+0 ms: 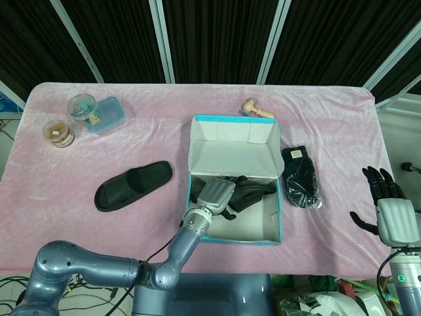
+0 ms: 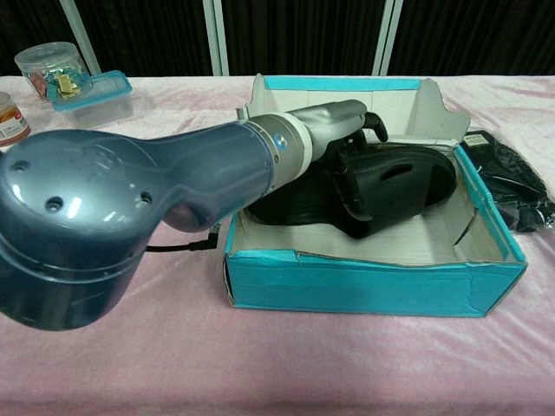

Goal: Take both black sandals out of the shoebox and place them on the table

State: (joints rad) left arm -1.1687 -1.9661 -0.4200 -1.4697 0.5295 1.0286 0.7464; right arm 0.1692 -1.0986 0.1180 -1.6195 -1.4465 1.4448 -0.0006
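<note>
Currently the fingers (image 2: 351, 186) of the left hand (image 1: 216, 193) curl down over the strap of the black sandal in the shoebox (image 2: 390, 186). They touch the sandal, but whether they are clamped on it cannot be told: the chest view shows dark fingers against dark rubber, with the thumb in front of the sandal. The left arm (image 2: 130, 212) reaches in over the box's left wall.

The shoebox (image 1: 233, 240) sits near the middle of the table, toward the front edge, with its white lid flap standing along the back. The sandal lies across the box from left wall to right wall, tilted up on its side.

The second black sandal (image 1: 133, 185) already lies flat on the pink tablecloth (image 1: 164, 131), just left of the box, so half of the task is done. The step in hand is the grasp on the remaining sandal.

The right hand (image 1: 389, 210) hovers off the table's right front corner, fingers spread, holding nothing.

Next move, as a judgement:
- Confirm a firm closure around the strap.
- Lift until the sole clears the box walls.
- Carry the sandal to bare cloth and set it down.

A black pouch (image 1: 301, 178) lies just right of the box. Two jars (image 1: 82, 105) and a blue container (image 1: 108, 113) stand near the back left corner.
</note>
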